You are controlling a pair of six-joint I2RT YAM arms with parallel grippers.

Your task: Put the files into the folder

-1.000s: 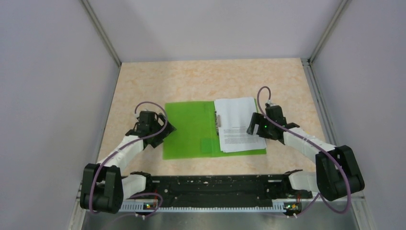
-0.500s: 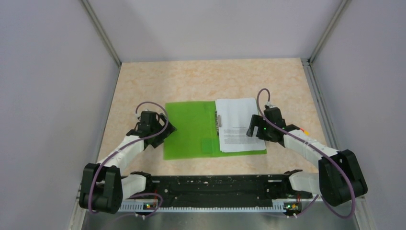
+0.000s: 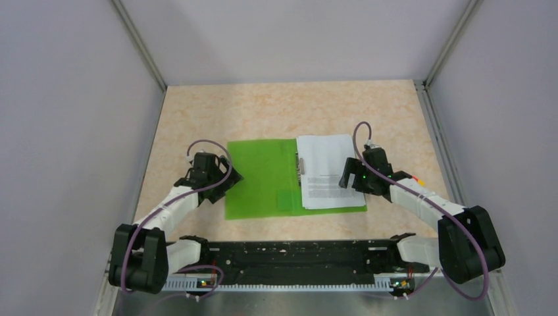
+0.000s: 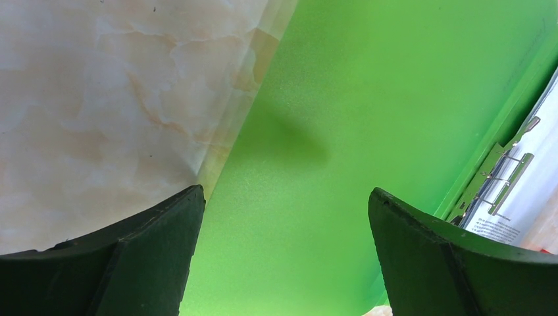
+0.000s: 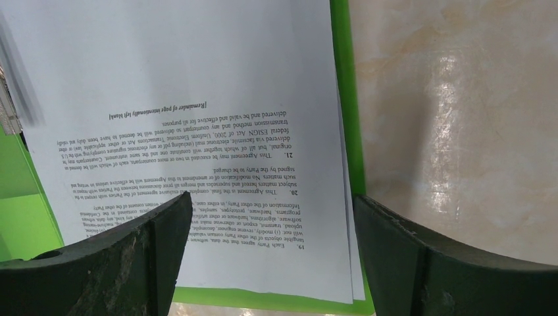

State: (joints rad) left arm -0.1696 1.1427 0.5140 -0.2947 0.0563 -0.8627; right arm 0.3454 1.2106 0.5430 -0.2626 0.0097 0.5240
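Note:
The green folder [image 3: 263,174] lies open and flat in the middle of the table. The white files [image 3: 327,170], with printed text, lie on its right half beside the metal clip [image 3: 300,166]. My left gripper [image 3: 227,179] is open and empty over the folder's left edge [image 4: 316,131]; the clip [image 4: 500,178] and files [image 4: 533,184] show at the right of that view. My right gripper [image 3: 347,174] is open and empty over the files' right edge [image 5: 217,131], with the folder's green border [image 5: 345,99] beside it.
The tabletop [image 3: 276,108] is beige marbled, walled in by grey panels at left, right and back. A black rail [image 3: 296,253] with the arm bases runs along the near edge. A small label patch [image 3: 284,199] sits on the folder's left half.
The right gripper has shifted very slightly; the files now lie a little straighter on the folder's right half. The left arm has barely moved.

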